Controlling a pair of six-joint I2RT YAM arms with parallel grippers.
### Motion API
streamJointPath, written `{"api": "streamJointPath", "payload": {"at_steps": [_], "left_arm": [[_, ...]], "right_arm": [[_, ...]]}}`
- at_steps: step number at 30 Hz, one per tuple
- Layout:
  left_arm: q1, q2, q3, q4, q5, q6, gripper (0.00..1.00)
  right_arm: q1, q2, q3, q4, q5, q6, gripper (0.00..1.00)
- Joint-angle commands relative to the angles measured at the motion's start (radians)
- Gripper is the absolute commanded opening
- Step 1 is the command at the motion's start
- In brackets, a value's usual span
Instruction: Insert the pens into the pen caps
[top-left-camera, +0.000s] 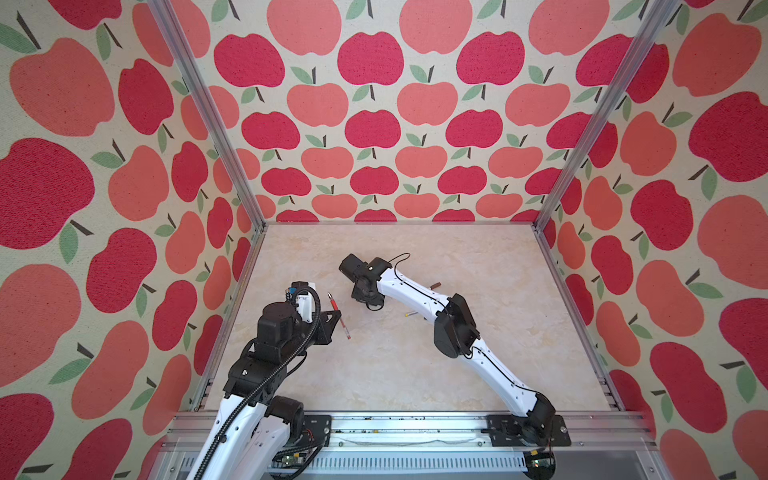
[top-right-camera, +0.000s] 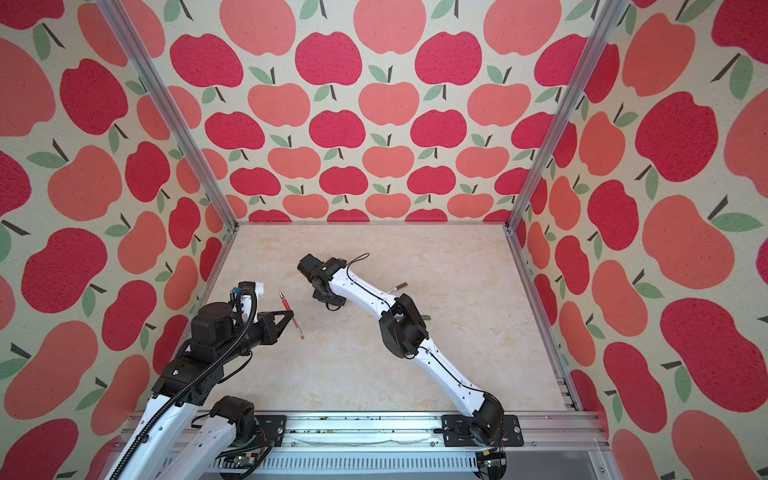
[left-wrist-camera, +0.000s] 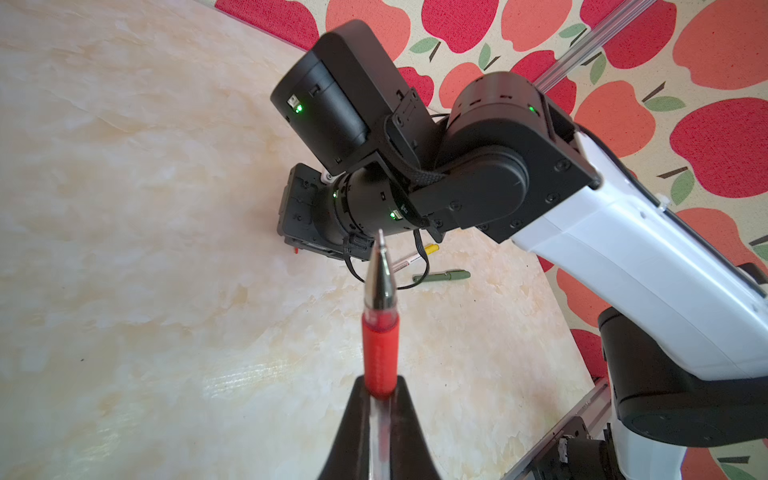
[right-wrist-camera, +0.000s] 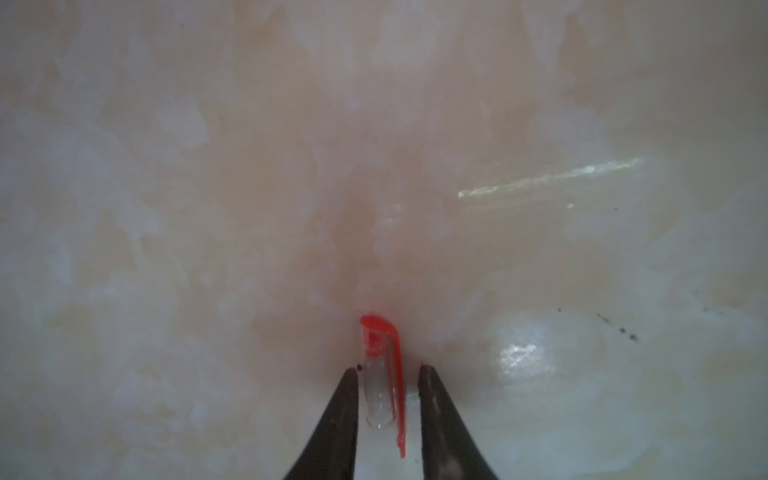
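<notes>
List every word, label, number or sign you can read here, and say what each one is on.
Nothing here can be read.
White-silver pen with a yellow end: red print on its barrel, too small and blurred to read.
Clear red plastic pen: no print visible.

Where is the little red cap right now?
In the right wrist view, the red cap lies on the table between the open fingertips of the right gripper. In both top views that gripper hides it.
</notes>
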Motion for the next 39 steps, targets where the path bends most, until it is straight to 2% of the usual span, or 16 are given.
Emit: {"api": "streamJointPath", "payload": {"at_steps": [1,6,11,15,18,21,23,27,30,33,35,39], "left_arm": [[0.007,-0.016,0.003,0.012,-0.004,0.023,0.0],[0.009,-0.023,-0.005,0.019,-0.002,0.015,0.0],[0.009,-0.019,-0.003,0.019,0.003,0.015,0.0],[0.009,-0.003,-0.006,0.036,0.025,0.011,0.0],[0.008,0.014,-0.017,0.07,0.056,0.004,0.0],[0.009,0.052,-0.026,0.122,0.111,-0.005,0.0],[0.007,0.083,-0.029,0.155,0.141,-0.011,0.0],[0.006,0.135,-0.039,0.225,0.178,-0.019,0.0],[-0.003,0.19,-0.037,0.283,0.223,-0.024,0.0],[-0.035,0.257,-0.026,0.341,0.251,-0.032,0.0],[-0.07,0.305,-0.012,0.388,0.264,-0.039,0.0],[-0.131,0.388,0.008,0.502,0.292,-0.069,0.0]], "right_arm": [[0.006,0.052,-0.007,-0.073,0.01,-0.034,0.24],[0.004,0.038,-0.04,-0.038,0.011,-0.057,0.14],[0.004,-0.008,-0.081,0.037,0.031,-0.136,0.11],[0.001,-0.122,-0.214,0.177,0.049,-0.237,0.11],[-0.01,-0.277,-0.41,0.383,0.027,-0.336,0.11],[-0.037,-0.465,-0.688,0.679,-0.043,-0.418,0.11],[-0.068,-0.576,-0.823,0.797,-0.086,-0.432,0.11],[-0.13,-0.699,-0.918,0.82,-0.167,-0.43,0.12],[-0.185,-0.796,-1.028,0.919,-0.281,-0.398,0.12],[-0.246,-0.871,-1.129,1.057,-0.445,-0.325,0.14],[-0.275,-0.905,-1.169,1.128,-0.549,-0.287,0.14],[-0.293,-0.945,-1.199,1.183,-0.669,-0.282,0.16]]}}
